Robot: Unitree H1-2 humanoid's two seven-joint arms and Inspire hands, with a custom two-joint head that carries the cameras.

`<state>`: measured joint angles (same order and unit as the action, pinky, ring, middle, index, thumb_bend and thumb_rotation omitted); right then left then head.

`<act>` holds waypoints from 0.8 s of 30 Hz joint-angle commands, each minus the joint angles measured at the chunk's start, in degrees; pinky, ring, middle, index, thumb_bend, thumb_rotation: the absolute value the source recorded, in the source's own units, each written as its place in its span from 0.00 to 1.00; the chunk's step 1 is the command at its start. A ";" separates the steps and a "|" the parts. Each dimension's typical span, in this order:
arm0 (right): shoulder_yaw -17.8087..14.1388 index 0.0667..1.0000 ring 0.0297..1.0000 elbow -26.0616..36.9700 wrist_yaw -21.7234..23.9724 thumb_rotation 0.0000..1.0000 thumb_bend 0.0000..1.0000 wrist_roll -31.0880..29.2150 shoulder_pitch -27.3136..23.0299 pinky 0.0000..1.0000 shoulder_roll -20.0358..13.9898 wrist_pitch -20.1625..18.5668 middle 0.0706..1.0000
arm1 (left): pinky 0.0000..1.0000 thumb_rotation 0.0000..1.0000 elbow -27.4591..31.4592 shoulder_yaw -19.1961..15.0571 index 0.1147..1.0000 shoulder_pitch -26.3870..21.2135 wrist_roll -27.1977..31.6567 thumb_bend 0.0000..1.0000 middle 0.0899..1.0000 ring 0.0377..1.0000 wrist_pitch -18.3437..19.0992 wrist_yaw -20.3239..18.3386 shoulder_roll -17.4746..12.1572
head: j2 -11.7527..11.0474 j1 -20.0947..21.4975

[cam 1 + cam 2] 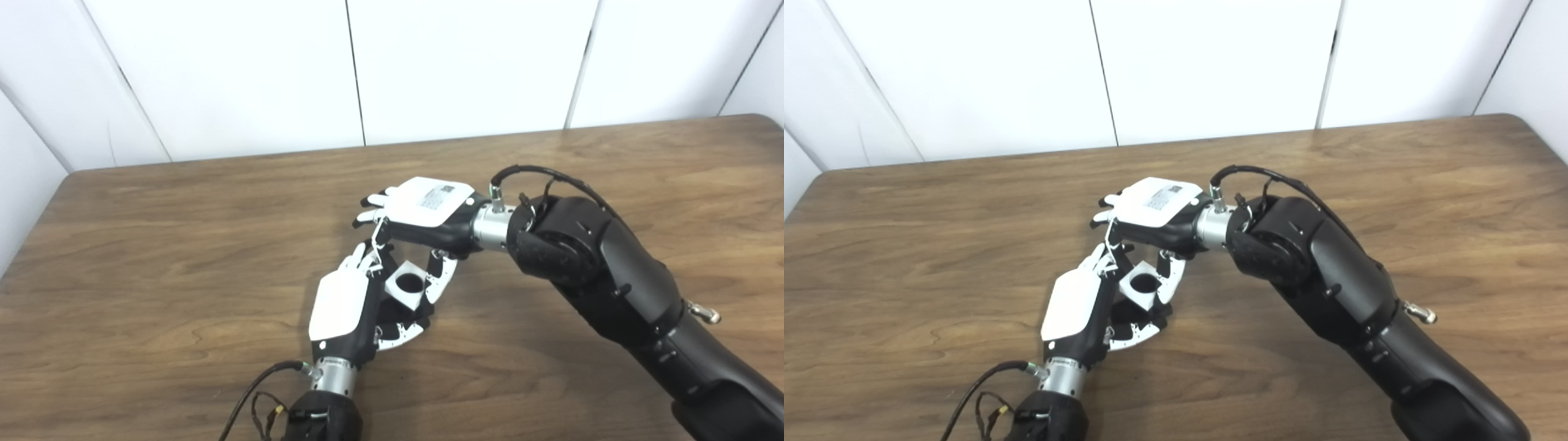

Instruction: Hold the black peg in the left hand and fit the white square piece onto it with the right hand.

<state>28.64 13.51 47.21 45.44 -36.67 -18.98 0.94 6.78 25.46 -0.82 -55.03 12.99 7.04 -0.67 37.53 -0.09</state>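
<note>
Wood table (184,257), white wall panels behind. L hand (346,309) up from bottom edge, white back facing cam, fingers curled round dark peg (398,315), mostly hidden, can't tell exact grip. White square (407,285) w/ round dark hole sitting just above L palm, tilted. R hand (425,211) in from right, palm down over square, thumb (441,275) touching its right side, fingers on left side touching L fingertips. Black cables at both wrists.
</note>
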 commanded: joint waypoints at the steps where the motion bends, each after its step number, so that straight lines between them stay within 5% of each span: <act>1: 0.00 0.45 1.00 0.67 -1.29 0.14 0.53 -0.62 -1.39 1.00 0.27 1.50 0.92 | 0.94 0.08 -2.60 0.55 0.43 0.04 -1.91 0.52 0.89 0.97 2.35 -2.01 -0.31 | -0.01 -0.08; 19: 0.80 0.45 1.00 -0.14 -1.72 0.15 0.52 0.21 -1.22 1.00 -0.31 1.52 0.93 | 0.93 0.07 -2.37 0.61 0.43 0.45 -1.91 0.52 0.87 0.97 2.69 -1.16 0.26 | -0.04 -0.36; 21: 0.72 0.54 1.00 -0.48 -1.77 0.23 0.81 -0.05 -1.30 1.00 -0.46 1.63 0.92 | 0.93 0.07 -2.42 0.61 0.43 0.43 -1.99 0.52 0.87 0.96 2.84 -1.14 0.32 | -0.10 -0.51; 22: 0.69 0.56 1.00 -0.61 -1.77 0.28 0.90 -0.13 -1.32 1.00 -0.55 1.66 0.93 | 0.93 0.13 -2.46 0.52 0.47 0.43 -1.90 0.64 0.87 0.96 3.03 -1.16 0.45 | -0.15 -0.60; 24: 0.67 0.58 1.00 -0.73 -1.63 0.31 0.94 -0.29 -1.38 1.00 -0.72 1.64 0.93 | 0.93 0.20 -2.53 0.35 0.55 0.46 -1.57 0.81 0.87 0.96 3.20 -1.10 0.63 | -0.12 -0.67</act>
<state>29.30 12.81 45.99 45.52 -36.62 -19.31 1.19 6.71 25.45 -0.82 -55.02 14.23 7.15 -0.09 37.35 -0.70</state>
